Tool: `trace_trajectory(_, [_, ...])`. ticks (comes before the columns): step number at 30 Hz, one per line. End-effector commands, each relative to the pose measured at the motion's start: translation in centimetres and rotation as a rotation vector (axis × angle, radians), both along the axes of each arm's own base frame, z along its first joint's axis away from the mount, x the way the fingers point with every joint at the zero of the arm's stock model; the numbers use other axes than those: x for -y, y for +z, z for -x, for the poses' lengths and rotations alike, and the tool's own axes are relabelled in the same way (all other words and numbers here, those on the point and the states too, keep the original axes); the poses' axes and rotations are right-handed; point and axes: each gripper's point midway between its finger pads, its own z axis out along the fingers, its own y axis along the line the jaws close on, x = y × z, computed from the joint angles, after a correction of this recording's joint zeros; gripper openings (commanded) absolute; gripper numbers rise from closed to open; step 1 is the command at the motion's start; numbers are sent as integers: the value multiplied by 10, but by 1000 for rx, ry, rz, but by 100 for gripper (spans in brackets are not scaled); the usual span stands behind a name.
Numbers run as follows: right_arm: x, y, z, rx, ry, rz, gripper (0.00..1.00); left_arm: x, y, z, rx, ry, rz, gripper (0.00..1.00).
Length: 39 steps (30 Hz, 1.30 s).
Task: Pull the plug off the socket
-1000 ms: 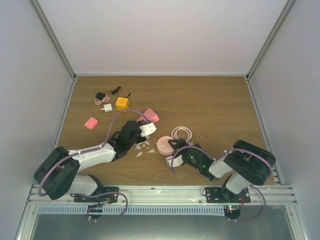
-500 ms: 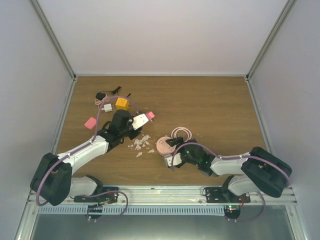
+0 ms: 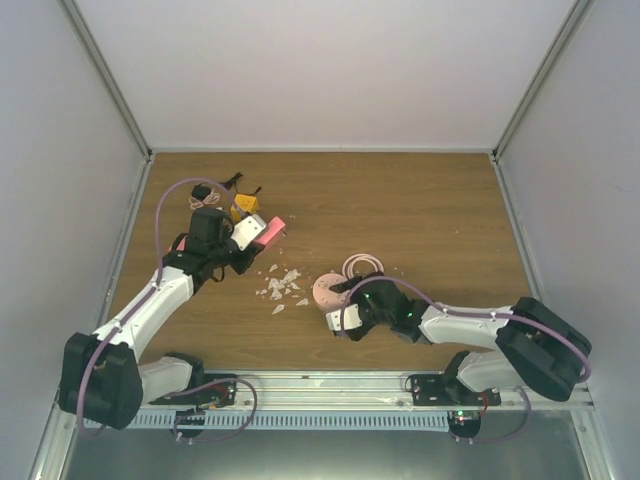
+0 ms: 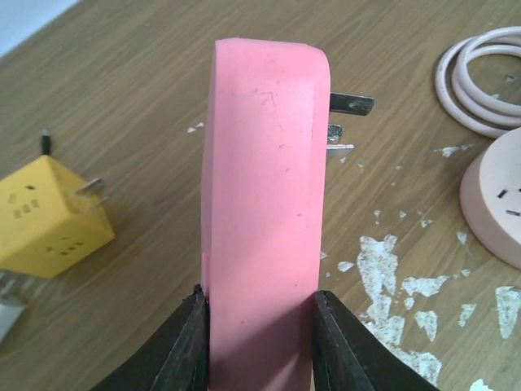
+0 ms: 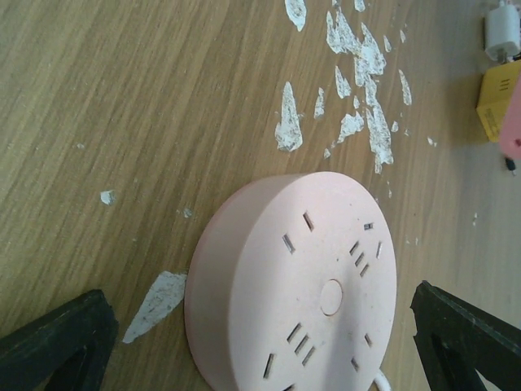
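Note:
A flat pink plug block (image 4: 260, 204) with rounded corners and metal prongs (image 4: 346, 104) on its side is clamped edge-on in my left gripper (image 4: 260, 342). It is held above the wood at the back left (image 3: 270, 230), close to the yellow cube adapter. The round pale pink socket disc (image 5: 309, 285) with several slots lies flat on the table (image 3: 326, 290), nothing plugged into it. My right gripper (image 5: 260, 350) is open, its fingers (image 5: 57, 342) apart on either side of the disc. The disc also shows at the right edge of the left wrist view (image 4: 496, 204).
A yellow cube adapter (image 3: 243, 207) (image 4: 53, 220) sits just behind the left gripper, with a black plug (image 3: 200, 190) beyond it. A coiled pink cable (image 3: 364, 267) lies behind the disc. White paint chips (image 3: 282, 285) scatter between the arms. Walls enclose the table.
My left arm has swung back and left, carrying the pink plug block away from the disc toward the yellow cube. My right gripper stays at the disc, its arm stretched out lower.

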Motion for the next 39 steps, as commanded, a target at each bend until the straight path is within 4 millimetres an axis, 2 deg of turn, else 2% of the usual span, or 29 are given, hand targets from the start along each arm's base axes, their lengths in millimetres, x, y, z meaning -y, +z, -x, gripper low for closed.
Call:
trace_trajectory(1, [-9,12,7,-83,-8,-31,100,-22,28,-9,142,65,-65,3])
trace_trajectory(4, [-14,22,3,-101,-26,-55,100,-46,26,-14,204,130,-174,2])
trace_trajectory(9, [-20,34,-1,-129,-57,-79,100,-81,5,-18,274,205,-382,2])
trace_trajectory(17, [-22,38,-4,-174,-99,-78,100,-106,-9,-17,396,233,-561,1])
trace_trajectory(26, [-25,34,-7,-198,-122,-77,100,-121,-40,-9,432,241,-674,4])
trace_trajectory(34, [-27,29,-8,-226,-124,-48,100,-114,-61,-1,390,191,-649,27])
trace_trajectory(39, [-29,26,-7,-245,-114,-29,100,-110,-74,4,347,166,-630,33])
